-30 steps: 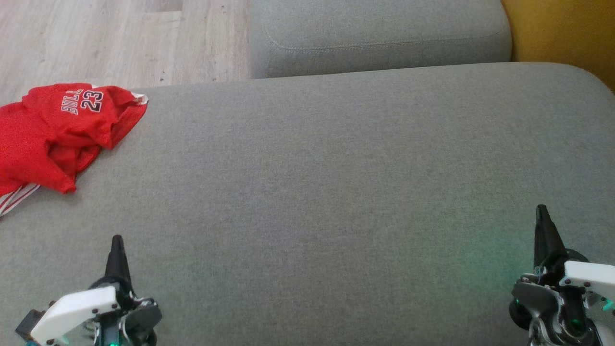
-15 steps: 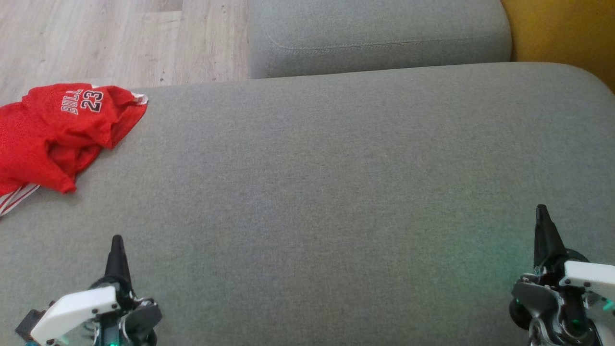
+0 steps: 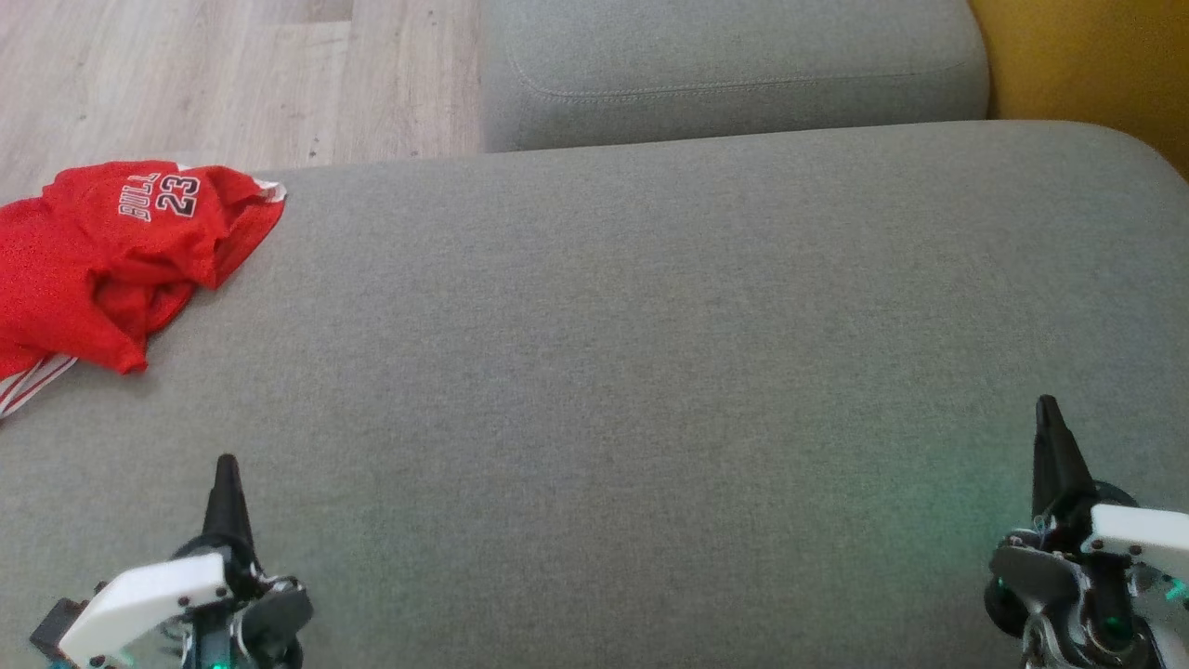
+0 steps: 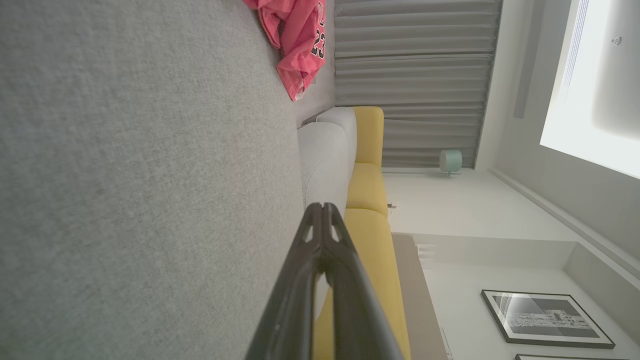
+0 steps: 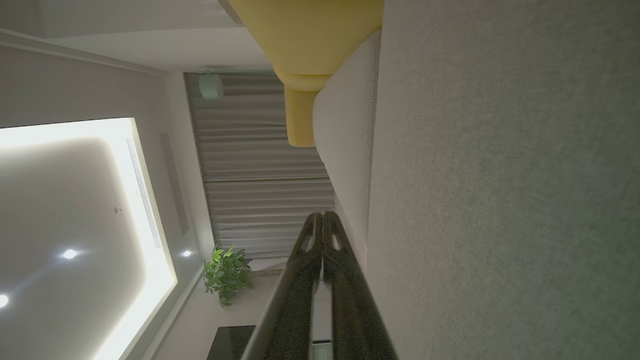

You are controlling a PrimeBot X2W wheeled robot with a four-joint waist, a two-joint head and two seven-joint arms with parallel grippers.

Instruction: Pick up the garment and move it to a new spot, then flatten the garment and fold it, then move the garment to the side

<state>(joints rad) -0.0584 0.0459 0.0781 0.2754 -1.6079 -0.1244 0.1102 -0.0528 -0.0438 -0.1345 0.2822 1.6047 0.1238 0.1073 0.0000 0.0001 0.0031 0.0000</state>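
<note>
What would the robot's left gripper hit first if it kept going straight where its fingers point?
Probably the second pale grey fabric cushion beyond the grey seat: the left gripper aims at it in the wrist view. The crumpled red jersey lies off to its left. Depth is unclear.

The right gripper, fingers pressed together, points along the grey sofa seat toward its far edge, beyond which a yellow cushion, grey curtain and potted plant show.

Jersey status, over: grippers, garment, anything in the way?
Left gripper shut, empty. Right gripper shut, empty. Red jersey crumpled at grey cushion's far-left edge. Path to it bare.
</note>
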